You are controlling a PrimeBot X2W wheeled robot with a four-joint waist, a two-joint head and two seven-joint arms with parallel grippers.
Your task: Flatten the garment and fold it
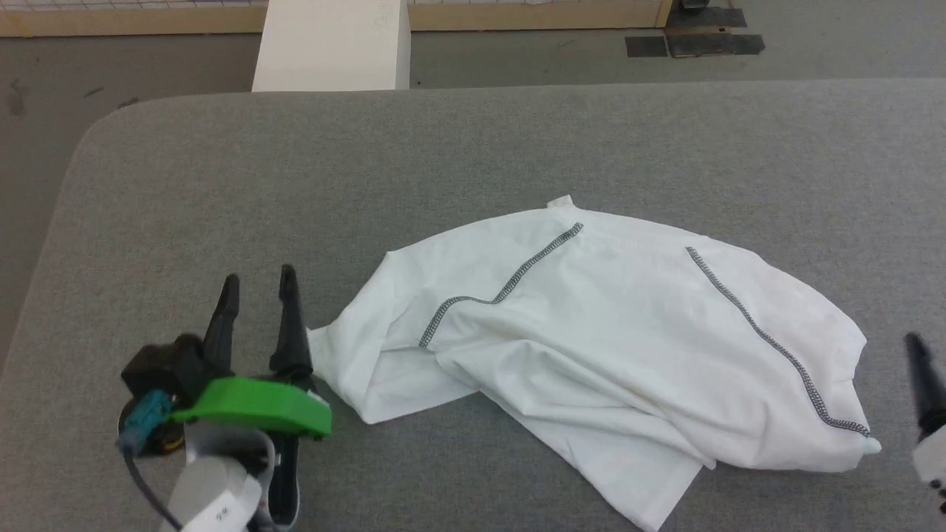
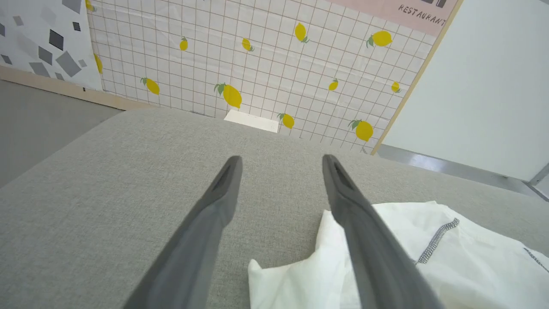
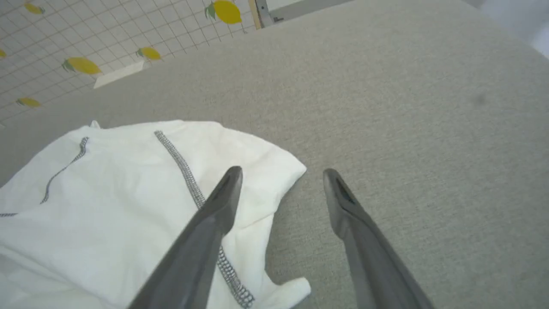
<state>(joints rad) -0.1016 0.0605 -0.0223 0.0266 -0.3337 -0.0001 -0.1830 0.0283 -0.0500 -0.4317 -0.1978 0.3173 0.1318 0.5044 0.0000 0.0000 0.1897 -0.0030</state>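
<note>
**Crumpled T-shirt lying between two open, empty grippers**

A grey fabric-covered desk (image 1: 222, 185) is spreading across most of the head view, with its rounded far-left corner showing. The garment (image 1: 606, 332) is lying on it unfolded and rumpled, right of the desk's middle and reaching toward the near edge. It is a white T-shirt, and two lines of dark zigzag stitching (image 1: 510, 284) are running across its upper side. One part of the cloth is trailing toward the near edge, and a small white tab is sticking up at the garment's far side.

Beyond the desk's far edge, a white box (image 1: 332, 44) is standing on the floor (image 1: 148, 59). In the left wrist view a tiled wall with lemon prints (image 2: 257, 64) is rising behind it.

The left gripper (image 1: 259, 279) is hovering near the left part of the near edge. Its two dark fingers are standing apart with nothing between them. In the left wrist view its right finger (image 2: 369, 249) is crossing over the garment's (image 2: 450, 266) leftmost fold, but it is not touching the cloth.

The right gripper (image 3: 281, 171) is sitting at the garment's (image 3: 107, 193) right end, near the desk's right side. Its fingers are likewise spread and gripping nothing, with the left one over the cloth and the right one over bare desk
</note>
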